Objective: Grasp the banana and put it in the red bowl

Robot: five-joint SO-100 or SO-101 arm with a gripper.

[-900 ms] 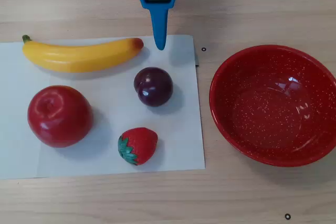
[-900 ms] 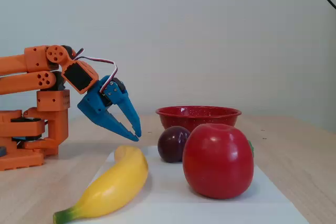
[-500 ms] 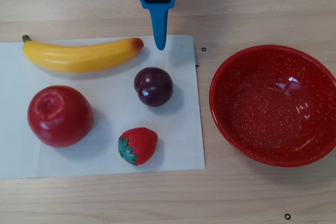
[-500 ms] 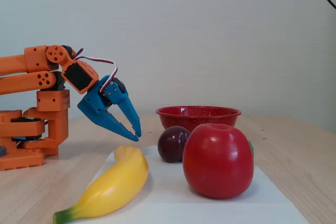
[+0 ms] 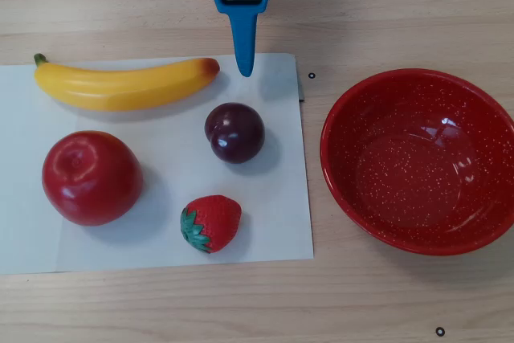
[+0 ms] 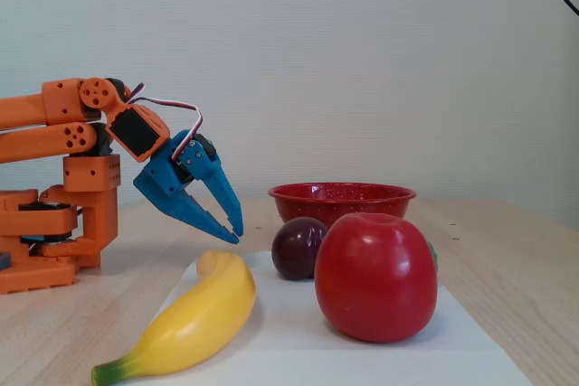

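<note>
The yellow banana [image 5: 124,84] lies along the far edge of a white sheet, its orange-red end pointing right in the overhead view. In the fixed view the banana [image 6: 199,318] runs toward the camera. My blue gripper [image 5: 243,72] hangs just right of that orange-red end, tips pointing down, a little above the table. In the fixed view the gripper [image 6: 237,235] has its fingertips together with nothing between them, hovering behind the banana. The empty red bowl [image 5: 418,166] sits off the sheet to the right; in the fixed view the bowl [image 6: 342,196] stands at the back.
On the white sheet [image 5: 273,198] also rest a red apple [image 5: 91,177], a dark plum [image 5: 234,132] and a strawberry [image 5: 211,222]. The plum lies just in front of the gripper. The orange arm base [image 6: 54,214] stands at the left in the fixed view.
</note>
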